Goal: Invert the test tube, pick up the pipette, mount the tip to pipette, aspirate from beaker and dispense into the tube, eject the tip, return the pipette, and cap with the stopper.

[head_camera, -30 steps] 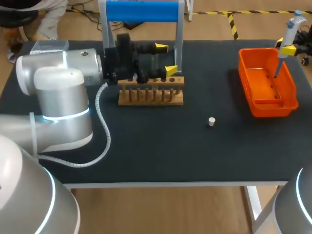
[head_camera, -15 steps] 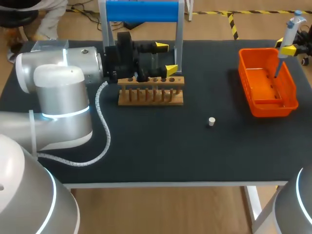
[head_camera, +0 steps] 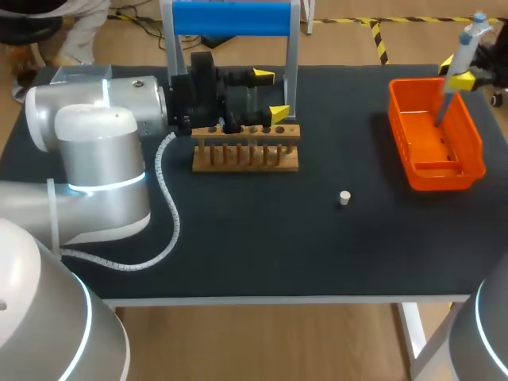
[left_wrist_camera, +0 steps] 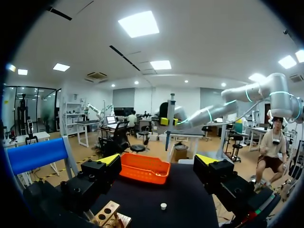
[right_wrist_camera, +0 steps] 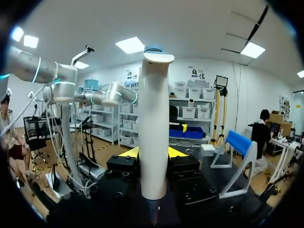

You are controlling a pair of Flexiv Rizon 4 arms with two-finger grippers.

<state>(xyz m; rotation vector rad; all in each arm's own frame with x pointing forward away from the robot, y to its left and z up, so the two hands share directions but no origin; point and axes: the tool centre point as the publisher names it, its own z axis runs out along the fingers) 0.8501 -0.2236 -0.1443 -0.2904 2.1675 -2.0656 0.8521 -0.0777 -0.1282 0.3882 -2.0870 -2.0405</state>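
On dark worktop (head_camera: pixel 238 238): wooden rack (head_camera: pixel 246 149) back-centre. Orange bin (head_camera: pixel 444 176) well right of rack; above it, right end effector (head_camera: pixel 454 73) clamped on tilted pipette (head_camera: pixel 467 44). Left end effector (head_camera: pixel 270 95) just behind rack, fingers apart. White stopper (head_camera: pixel 344 198) front-right of rack.

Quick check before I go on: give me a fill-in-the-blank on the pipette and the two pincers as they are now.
The white pipette with a blue top is clamped in the ___ pincer. It hangs over the ___ plastic basket. The left pincer, at the wooden tube rack, stands ___; the small white stopper lies on the black table.
Missing words: right, orange, open.
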